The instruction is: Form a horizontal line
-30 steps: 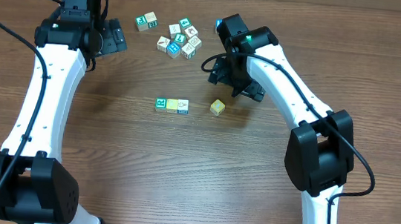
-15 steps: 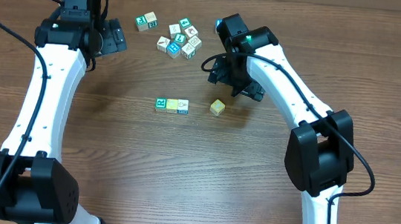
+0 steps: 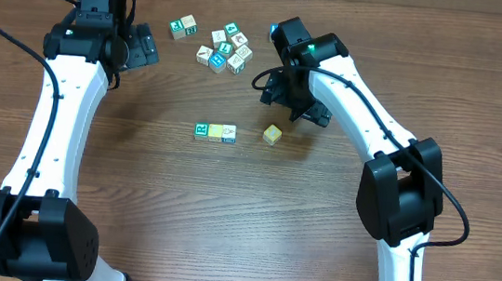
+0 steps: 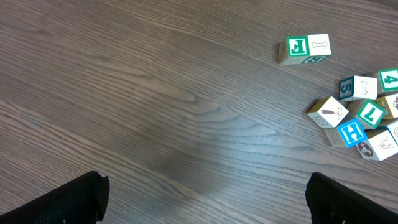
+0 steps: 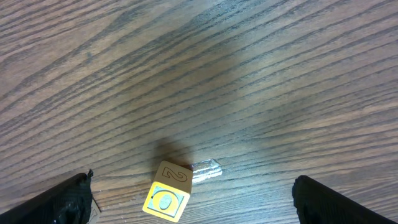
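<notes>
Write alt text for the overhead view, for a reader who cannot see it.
Three small cubes touch in a row on a wooden table, and a yellow cube lies apart to their right. The right gripper is open just beyond it; the left gripper is open near a loose pile of cubes farther back.

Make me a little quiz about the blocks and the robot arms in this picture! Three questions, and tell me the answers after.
1. True or false: the loose yellow cube touches the row of three cubes.
2. Which gripper is nearer the loose yellow cube? A. left gripper B. right gripper
3. Fill in the blank: neither gripper holds a cube; both have their fingers ____.
Key: 1. False, a gap of bare table separates them. 2. B. 3. Open.
</notes>
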